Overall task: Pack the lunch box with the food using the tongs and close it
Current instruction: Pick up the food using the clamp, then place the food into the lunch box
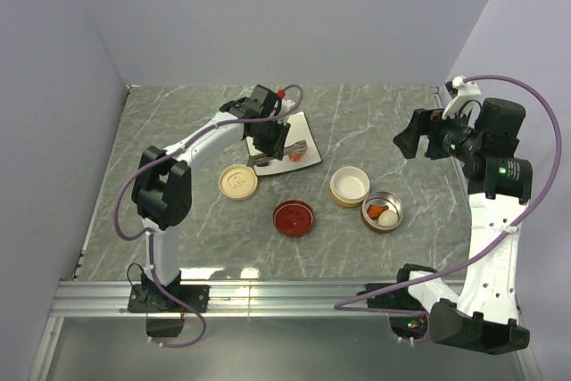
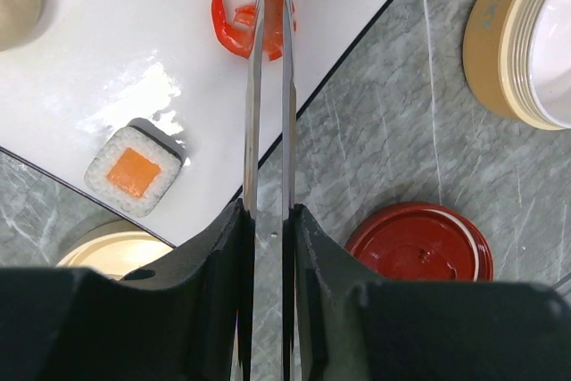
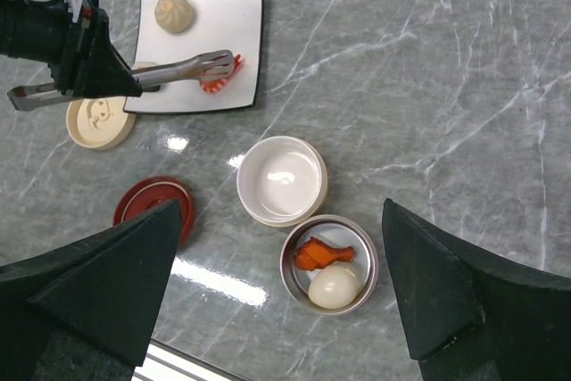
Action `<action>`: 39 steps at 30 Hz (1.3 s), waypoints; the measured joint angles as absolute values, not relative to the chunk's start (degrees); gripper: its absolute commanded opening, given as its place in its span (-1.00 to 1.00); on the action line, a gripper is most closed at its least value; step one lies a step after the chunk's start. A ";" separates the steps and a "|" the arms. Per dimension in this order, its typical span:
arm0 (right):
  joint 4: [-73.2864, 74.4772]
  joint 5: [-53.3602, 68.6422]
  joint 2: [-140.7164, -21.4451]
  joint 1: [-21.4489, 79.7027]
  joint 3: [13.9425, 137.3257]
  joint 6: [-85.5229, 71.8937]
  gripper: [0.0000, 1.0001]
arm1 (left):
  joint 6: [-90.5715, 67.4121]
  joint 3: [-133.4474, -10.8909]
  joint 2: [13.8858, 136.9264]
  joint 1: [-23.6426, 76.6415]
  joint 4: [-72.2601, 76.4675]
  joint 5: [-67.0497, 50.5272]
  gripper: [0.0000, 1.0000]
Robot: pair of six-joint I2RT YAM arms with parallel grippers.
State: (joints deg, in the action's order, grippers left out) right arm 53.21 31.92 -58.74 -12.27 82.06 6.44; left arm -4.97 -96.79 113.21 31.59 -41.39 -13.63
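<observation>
left tool (image 2: pixel 268 217) holds tongs (image 2: pixel 287 113), tips at shrimp (image 2: pixel 230 28) on plate (image 2: pixel 107 51); right tool (image 3: pixel 281 210) wide, holds nothing

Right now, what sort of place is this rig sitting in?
Likely a lab test cell, not a kitchen: bare walls box in a marble-look table, the left arm and right arm bolt to a metal rail, and the food is toy: a sushi roll and shrimp.

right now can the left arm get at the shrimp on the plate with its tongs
Probably yes: the left gripper holds the tongs with their tips right over the shrimp on the plate, and nothing blocks the way.
</observation>
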 measured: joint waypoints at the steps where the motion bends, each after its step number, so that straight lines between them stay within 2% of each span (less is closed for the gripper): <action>1: 53.21 31.92 -58.74 -12.27 82.06 6.44 0.99 | -4.91 -96.79 113.16 31.59 -41.39 -13.56 -0.91; 6: 53.21 31.92 -58.74 -12.27 82.06 6.44 1.00 | -3.95 -96.79 111.83 31.59 -41.36 -13.15 -0.99; 16: 53.21 31.94 -58.74 -12.27 82.06 6.44 0.99 | -3.01 -96.88 105.71 32.91 -41.30 -13.61 -0.99; 25: 53.21 31.97 -58.74 -12.71 82.06 6.39 0.99 | 1.21 -95.94 99.09 48.82 -38.72 -17.96 -0.99; 30: 53.21 31.99 -58.72 -13.32 82.06 6.22 0.99 | 1.89 -97.38 101.30 54.65 -38.81 -20.88 -0.99; 39: 53.21 32.03 -58.72 -14.46 82.08 5.74 0.99 | 1.21 -102.00 110.50 60.25 -37.98 -18.98 -0.99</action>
